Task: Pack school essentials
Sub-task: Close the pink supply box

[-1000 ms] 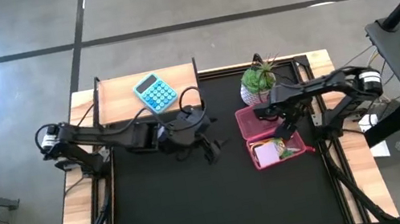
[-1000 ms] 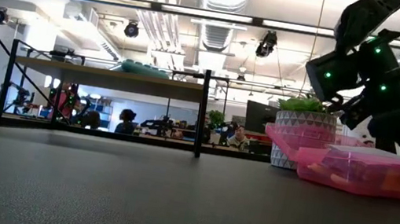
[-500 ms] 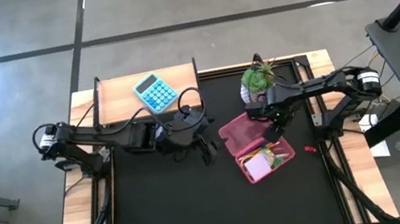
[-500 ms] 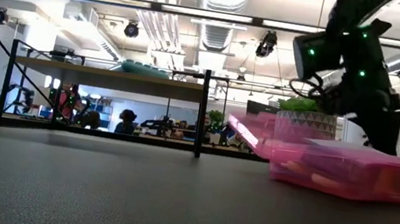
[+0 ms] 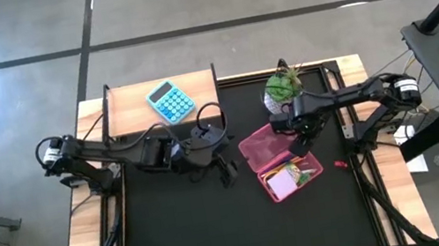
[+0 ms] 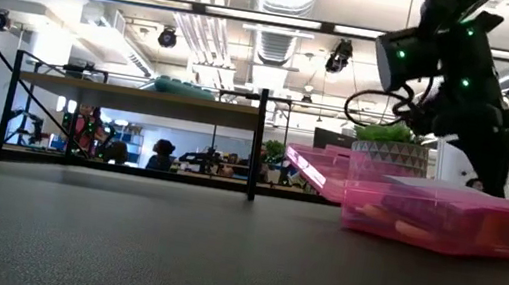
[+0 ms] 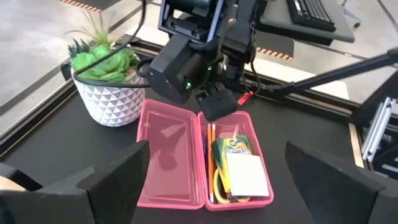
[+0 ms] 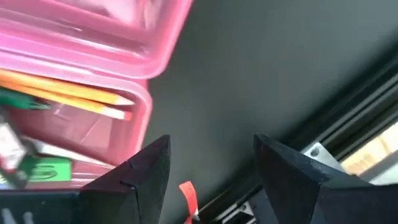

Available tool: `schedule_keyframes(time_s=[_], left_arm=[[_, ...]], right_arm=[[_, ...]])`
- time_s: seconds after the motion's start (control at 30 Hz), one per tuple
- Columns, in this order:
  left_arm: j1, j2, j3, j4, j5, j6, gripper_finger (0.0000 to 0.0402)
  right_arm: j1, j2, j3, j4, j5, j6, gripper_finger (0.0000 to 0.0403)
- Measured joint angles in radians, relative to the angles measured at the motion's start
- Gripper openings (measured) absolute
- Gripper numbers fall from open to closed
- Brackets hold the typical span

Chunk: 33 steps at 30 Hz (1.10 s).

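Pink case [image 5: 281, 164] shifted left, beneath right end effector [image 5: 299, 132]

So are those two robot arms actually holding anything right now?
No, nothing. The left end effector stands open over bare mat, and the right end effector hangs open beside the open pink box, gripping neither it nor its contents.

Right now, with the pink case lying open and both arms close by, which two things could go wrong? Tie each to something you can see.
1. The right gripper hangs open just above the pink pencil case's far edge, beside the potted plant. A careless swing could tip the pot or shove the case.
2. The open lid lies flat, and the crayon box and notepad sit stacked high. Closing it may jam. The left gripper waits open nearby.
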Motion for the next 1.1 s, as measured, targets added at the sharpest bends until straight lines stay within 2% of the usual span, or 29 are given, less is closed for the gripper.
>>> schedule_keyframes(time_s=[0.23, 0.5, 0.97, 1.1], left_arm=[[-0.036, 0.000, -0.005, 0.000, 0.000, -0.001, 0.0357], [-0.060, 0.000, -0.005, 0.000, 0.000, -0.002, 0.0357], [-0.075, 0.000, -0.005, -0.009, 0.000, 0.001, 0.0357], [-0.075, 0.000, -0.005, -0.073, 0.002, 0.000, 0.0357]], right_arm=[[0.021, 0.012, -0.071, 0.002, -0.022, 0.053, 0.0219], [0.102, 0.012, -0.085, 0.027, -0.082, 0.104, 0.0219], [0.232, 0.012, -0.086, 0.271, -0.169, 0.258, 0.0219], [0.242, 0.007, -0.086, 0.261, -0.171, 0.275, 0.0219]])
